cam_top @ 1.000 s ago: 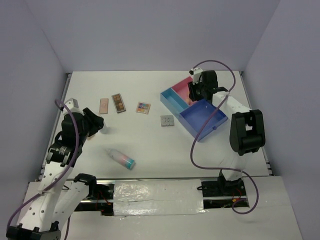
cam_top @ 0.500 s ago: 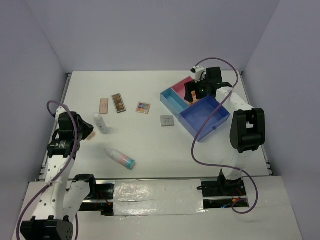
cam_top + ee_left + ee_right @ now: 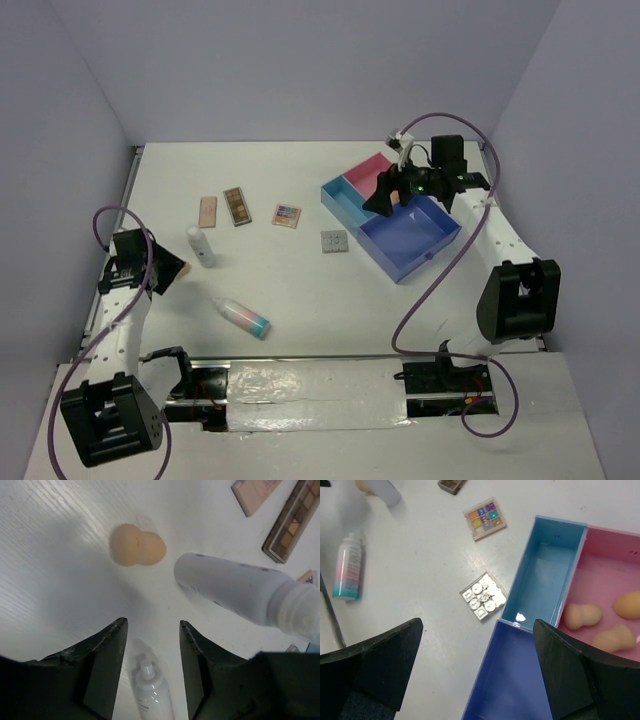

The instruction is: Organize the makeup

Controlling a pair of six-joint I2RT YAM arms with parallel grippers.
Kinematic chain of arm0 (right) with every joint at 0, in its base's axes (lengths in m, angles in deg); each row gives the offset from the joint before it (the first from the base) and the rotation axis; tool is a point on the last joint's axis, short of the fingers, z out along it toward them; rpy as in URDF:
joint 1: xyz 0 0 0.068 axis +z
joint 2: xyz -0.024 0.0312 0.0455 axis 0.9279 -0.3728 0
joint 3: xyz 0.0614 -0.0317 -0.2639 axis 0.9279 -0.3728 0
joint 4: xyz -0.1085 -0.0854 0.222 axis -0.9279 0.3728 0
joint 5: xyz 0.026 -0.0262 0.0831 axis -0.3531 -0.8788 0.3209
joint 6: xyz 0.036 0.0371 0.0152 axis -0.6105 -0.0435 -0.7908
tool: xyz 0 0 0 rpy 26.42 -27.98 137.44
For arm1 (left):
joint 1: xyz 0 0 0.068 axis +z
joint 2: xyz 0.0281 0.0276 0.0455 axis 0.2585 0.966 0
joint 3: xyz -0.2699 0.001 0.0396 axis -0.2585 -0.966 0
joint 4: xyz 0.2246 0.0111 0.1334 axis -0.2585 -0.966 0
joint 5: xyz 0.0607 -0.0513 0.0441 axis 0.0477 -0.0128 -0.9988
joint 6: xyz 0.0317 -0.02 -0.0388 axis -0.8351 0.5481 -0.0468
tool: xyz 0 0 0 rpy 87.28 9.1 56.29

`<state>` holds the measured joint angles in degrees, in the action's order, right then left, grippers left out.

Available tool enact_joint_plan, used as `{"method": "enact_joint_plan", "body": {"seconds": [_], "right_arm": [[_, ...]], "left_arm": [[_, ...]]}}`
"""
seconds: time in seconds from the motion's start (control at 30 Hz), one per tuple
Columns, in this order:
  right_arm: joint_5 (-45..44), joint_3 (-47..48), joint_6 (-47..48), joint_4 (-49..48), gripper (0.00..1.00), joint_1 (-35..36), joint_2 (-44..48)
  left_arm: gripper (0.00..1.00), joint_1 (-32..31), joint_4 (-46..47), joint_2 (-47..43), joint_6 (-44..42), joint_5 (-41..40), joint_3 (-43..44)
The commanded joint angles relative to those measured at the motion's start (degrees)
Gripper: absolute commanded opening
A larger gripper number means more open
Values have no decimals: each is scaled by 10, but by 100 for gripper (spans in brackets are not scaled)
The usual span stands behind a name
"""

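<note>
white bottle (image 3: 235, 587) upright, just beside sponge (image 3: 137, 544)

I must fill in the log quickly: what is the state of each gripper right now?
Left gripper: open, holding nothing.
Right gripper: open wide, holding nothing.

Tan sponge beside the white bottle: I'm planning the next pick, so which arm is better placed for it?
Left. The left gripper hangs open right by the sponge; the right gripper is far across the table, above the tray.
</note>
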<state>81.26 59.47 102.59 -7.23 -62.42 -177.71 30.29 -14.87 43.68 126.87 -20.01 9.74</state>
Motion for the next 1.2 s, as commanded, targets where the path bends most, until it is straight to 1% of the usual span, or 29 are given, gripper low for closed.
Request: {"method": "enact_joint_plan", "body": {"seconds": [0.0,0.13,0.27,0.43,0.63,0.73,0.77,0.83,0.87,0.93,0.97,1.03,1.07,1.13,1.17], "right_arm": [[34,-27,1,-3,98,-1,30],[35,-46,-7,-13,98,-2,40],[36,-60,-16,-18,98,-1,44],[40,-71,-28,-28,98,-1,47],[41,-95,-39,-37,98,0,61],[39,-102,-36,-32,98,0,66],[38,-103,-34,-30,98,-1,68],[37,-104,-32,-26,98,2,69],[36,-104,-28,-21,98,2,70],[36,-103,-23,-11,98,6,71],[38,-102,-14,1,97,12,71],[37,-103,-4,13,96,19,72],[40,-103,7,24,95,27,74],[44,-103,16,35,94,38,75],[54,-102,20,48,93,44,74]], "left_arm": [[58,21,51,32,2,4,3],[57,31,72,95,-5,-18,13],[57,31,92,135,-20,-48,19],[56,33,132,196,-38,-61,22],[48,33,176,235,-36,-56,17],[38,32,189,252,-37,-55,17],[29,32,192,257,-37,-55,16],[20,32,193,260,-36,-54,15],[11,33,191,259,-36,-53,15],[3,32,179,251,-38,-50,15],[0,32,172,234,-38,-51,14],[0,32,159,204,-41,-56,8],[0,32,143,167,-42,-56,3],[0,32,119,128,-44,-53,4],[0,33,89,87,-44,-49,3]]}}
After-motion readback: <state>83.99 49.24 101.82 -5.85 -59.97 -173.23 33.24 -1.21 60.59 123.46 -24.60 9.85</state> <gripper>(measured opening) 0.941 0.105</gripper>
